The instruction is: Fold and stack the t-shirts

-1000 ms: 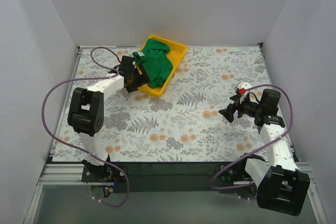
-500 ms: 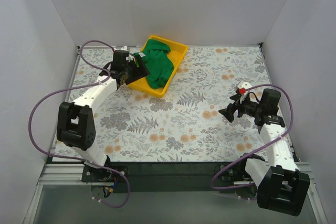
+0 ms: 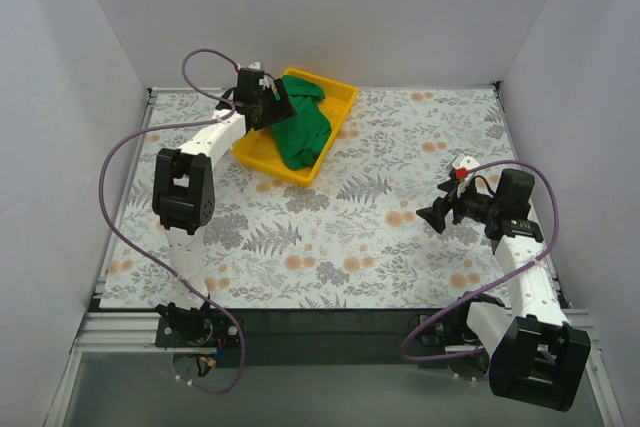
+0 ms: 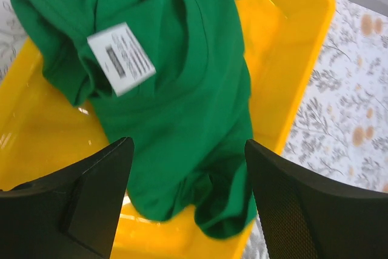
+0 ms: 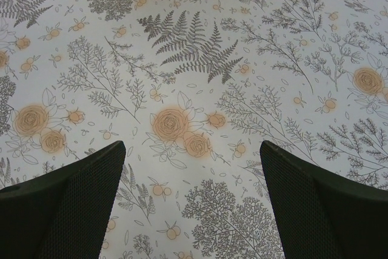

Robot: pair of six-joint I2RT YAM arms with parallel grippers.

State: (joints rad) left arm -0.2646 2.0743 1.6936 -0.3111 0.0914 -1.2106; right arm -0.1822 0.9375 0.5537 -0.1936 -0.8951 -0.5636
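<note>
T-shirt [image 4: 176, 89] count first: a single bright green one, crumpled in a heap inside the single yellow tray [image 3: 342, 99], which sits at the far left of the flowered surface [image 3: 380, 237]. No second garment shows in any view, so there is nothing to stack on as things lie. The heap runs lengthwise along the tray's long axis, from its far end toward its near end, and one end spills toward the near rim. One white neck label [image 4: 121, 59] lies face up on the part of the cloth toward the tray's left side. Of the two arms, the left is far the nearer: the left claw [image 3: 264, 103] hangs over the tray's left rim with its jaws spread wide and nothing between them, and in its wrist view the green cloth lies straight below and ahead, filling the gap between the two fingers. The right claw [image 3: 432, 215] is well apart from the tray, over bare surface at the right side, jaws fully spread and empty. My judgement is that the pick-up falls to the left arm, a short drop onto the cloth near the label, and that the fold has not begun
</note>
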